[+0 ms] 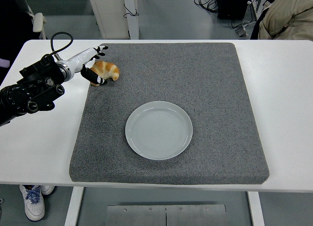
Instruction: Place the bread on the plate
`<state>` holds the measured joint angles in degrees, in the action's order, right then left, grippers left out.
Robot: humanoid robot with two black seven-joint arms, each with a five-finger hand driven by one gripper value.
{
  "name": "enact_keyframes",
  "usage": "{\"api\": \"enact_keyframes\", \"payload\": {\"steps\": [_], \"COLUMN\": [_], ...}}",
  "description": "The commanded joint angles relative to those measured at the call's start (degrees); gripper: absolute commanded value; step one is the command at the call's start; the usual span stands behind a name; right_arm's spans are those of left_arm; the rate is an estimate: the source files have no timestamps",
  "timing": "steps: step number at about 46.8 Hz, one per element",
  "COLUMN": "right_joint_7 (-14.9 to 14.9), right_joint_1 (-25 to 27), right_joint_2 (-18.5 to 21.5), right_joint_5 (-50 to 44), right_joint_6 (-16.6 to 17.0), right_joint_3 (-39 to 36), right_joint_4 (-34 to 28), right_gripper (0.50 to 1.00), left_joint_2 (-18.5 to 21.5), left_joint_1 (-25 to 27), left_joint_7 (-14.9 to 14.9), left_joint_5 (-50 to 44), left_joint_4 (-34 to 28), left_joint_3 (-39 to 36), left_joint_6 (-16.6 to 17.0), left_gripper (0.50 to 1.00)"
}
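One bread (pixel 106 71) at ten o'clock, one plate (pixel 159 130) at centre, one grey mat (pixel 205 79), one white table (pixel 288 99), one robot hand (pixel 90 64) in view.

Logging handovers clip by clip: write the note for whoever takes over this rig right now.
Left hand: at the croissant near the grey mat's far left corner, thumb at its near side, other fingers spread beyond it; no closed grasp yet.
Right hand: out of view.
White plate: mid-mat, nothing on it.
Done: the reach.
Left: grasp the croissant, lift it, carry it to the plate, release.
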<state>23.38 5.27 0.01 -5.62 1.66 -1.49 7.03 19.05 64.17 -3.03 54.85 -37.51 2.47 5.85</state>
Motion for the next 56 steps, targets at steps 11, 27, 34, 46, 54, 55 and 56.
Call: {"api": "enact_keyframes", "payload": {"steps": [11, 27, 34, 46, 54, 55, 56], "right_joint_7": [0.0, 0.0, 0.0, 0.0, 0.0, 0.0, 0.0], "right_joint_1": [0.0, 0.0, 0.0, 0.0, 0.0, 0.0, 0.0], "right_joint_2": [0.0, 0.0, 0.0, 0.0, 0.0, 0.0, 0.0], "right_joint_5": [0.0, 0.0, 0.0, 0.0, 0.0, 0.0, 0.0], "right_joint_6": [0.0, 0.0, 0.0, 0.0, 0.0, 0.0, 0.0], "right_joint_3": [0.0, 0.0, 0.0, 0.0, 0.0, 0.0, 0.0], "right_joint_4": [0.0, 0.0, 0.0, 0.0, 0.0, 0.0, 0.0], "right_gripper": [1.0, 1.0, 1.0, 1.0, 1.0, 1.0, 1.0], "left_joint_2": [-0.2, -0.9, -0.9, -0.9, -0.8, -0.8, -0.8], "left_joint_1": [-0.3, -0.3, -0.2, -0.4, -0.4, -0.4, -0.4], "left_joint_7": [-0.2, -0.5, -0.7, -2.6, -2.9, -2.9, -2.9], "left_joint_5": [0.0, 0.0, 0.0, 2.4, 2.5, 2.5, 2.5], "left_joint_4": [0.1, 0.1, 0.1, 0.1, 0.2, 0.2, 0.2], "left_joint_3": [-0.1, -3.5, -3.5, -3.5, -3.6, -3.6, -3.5], "left_joint_6": [1.4, 4.3, 4.3, 4.7, 5.2, 5.2, 5.1], "left_gripper": [0.842, 0.837, 0.805, 0.719, 0.64, 0.628, 0.618]}}
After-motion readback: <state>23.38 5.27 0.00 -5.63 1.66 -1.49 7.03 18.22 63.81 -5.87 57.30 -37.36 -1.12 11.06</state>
